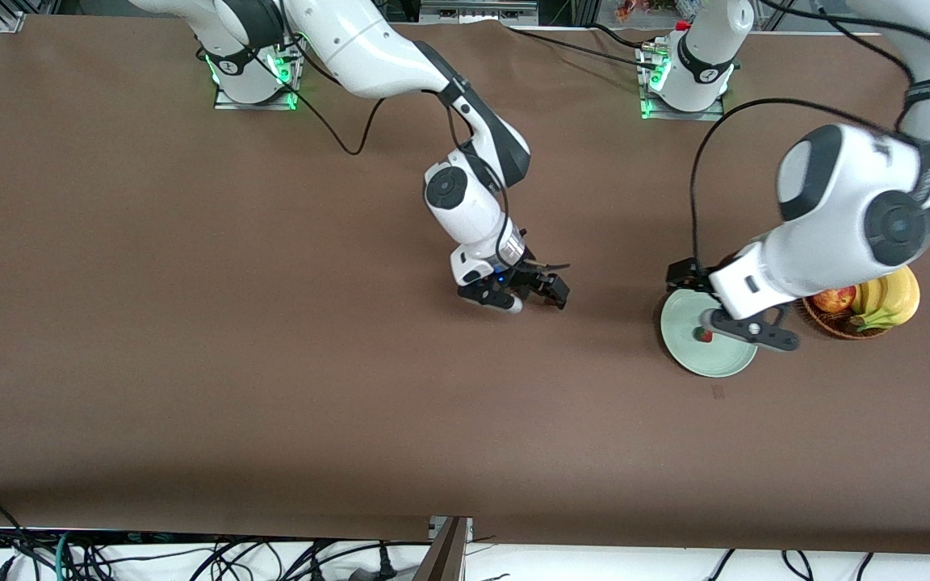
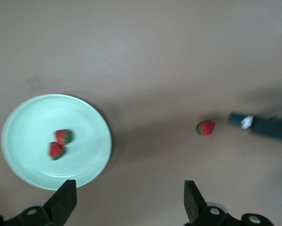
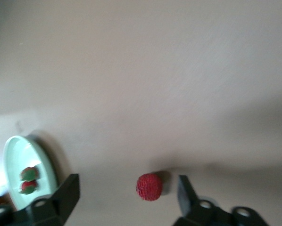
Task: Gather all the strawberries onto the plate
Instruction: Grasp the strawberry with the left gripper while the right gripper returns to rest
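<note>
Plate (image 1: 687, 355) sits on the brown tabletop (image 1: 190, 363) toward the left arm's end, nearest the front camera of everything here. Pale mint, upright, rim intact. Two strawberries (image 2: 60, 143) in it, touching or almost touching each other; only one shows in the front view, the rest hidden by the left arm.

Left claw (image 2: 129, 200) hangs over the plate, fingers wide apart, nothing between them.

Wicker basket (image 1: 836, 323) just beside the plate, slightly farther from the camera, toward the table's end. Holds an apple (image 1: 834, 299) and bananas (image 1: 889, 300), half covered by the left arm's wrist.

Third strawberry (image 3: 149, 187) lies on the bare tabletop, well apart from the plate toward the right arm's end. Hidden under the right claw in the front view; both wrist views show it clearly.

Right claw (image 3: 129, 193) is low over that berry, fingers spread on either side, not touching it. Berry is loose, not gripped.
</note>
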Controlling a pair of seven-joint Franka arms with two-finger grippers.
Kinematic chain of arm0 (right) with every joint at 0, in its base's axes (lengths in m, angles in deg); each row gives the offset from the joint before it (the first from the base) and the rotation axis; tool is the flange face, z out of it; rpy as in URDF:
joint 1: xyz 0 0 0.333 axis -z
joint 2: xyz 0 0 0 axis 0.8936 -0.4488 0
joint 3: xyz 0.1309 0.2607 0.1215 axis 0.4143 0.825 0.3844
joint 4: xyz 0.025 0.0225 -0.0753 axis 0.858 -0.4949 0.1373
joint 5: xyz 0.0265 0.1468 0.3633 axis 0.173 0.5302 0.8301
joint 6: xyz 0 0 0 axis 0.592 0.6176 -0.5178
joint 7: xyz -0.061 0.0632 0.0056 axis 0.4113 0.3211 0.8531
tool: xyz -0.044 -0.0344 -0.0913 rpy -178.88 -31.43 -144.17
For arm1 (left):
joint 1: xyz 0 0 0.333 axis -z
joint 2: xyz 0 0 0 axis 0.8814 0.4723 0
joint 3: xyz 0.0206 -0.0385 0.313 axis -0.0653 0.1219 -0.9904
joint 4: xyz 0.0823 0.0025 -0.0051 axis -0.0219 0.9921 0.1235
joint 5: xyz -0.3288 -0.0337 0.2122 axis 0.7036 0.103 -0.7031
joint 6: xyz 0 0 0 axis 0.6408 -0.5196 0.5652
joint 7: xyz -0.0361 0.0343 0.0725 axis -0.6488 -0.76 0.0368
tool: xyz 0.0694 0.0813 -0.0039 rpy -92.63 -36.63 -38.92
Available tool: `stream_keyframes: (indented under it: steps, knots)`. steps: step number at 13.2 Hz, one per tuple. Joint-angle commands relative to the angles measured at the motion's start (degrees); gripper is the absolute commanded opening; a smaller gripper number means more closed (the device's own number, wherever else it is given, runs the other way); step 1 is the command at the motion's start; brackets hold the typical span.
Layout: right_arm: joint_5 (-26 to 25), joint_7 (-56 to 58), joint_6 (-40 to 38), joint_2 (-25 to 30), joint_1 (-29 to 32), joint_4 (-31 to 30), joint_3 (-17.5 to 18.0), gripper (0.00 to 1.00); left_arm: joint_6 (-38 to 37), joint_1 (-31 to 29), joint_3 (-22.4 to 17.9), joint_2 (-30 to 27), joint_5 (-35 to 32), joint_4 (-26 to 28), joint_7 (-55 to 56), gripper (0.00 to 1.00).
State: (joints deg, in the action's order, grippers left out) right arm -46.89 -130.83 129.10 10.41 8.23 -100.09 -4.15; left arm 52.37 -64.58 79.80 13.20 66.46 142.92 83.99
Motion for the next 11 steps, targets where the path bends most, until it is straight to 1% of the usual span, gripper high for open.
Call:
stream_keyframes:
  steps: [1,3,5,6,9,11]
  knots:
    - [-1.0,6.8,-15.2,6.7,2.7,-1.2,-4.3,1.00,4.0,2.8,1.0,2.7,1.2,1.3,-0.4,1.00]
    - [-1.0,15.9,-26.8,10.0,4.0,-1.7,-8.9,1.00,9.2,4.9,3.3,6.4,1.0,2.5,-0.4,1.00]
    - [-1.0,23.9,-38.1,11.6,4.1,-1.7,-16.4,1.00,15.6,5.2,4.5,11.3,0.9,2.9,-1.0,1.00]
    - [-0.9,29.1,-43.3,11.8,4.1,-1.7,-19.8,1.00,18.0,5.5,5.6,12.5,0.4,3.8,-2.0,1.00]
    - [-0.9,42.4,-54.6,12.5,4.2,-1.7,-28.2,1.00,27.9,7.9,6.0,15.3,-0.6,6.7,-2.3,1.00]
    - [-0.9,49.8,-60.0,12.5,4.3,-1.7,-33.3,1.00,32.2,8.3,6.1,17.6,-7.0,7.0,-2.3,1.00]
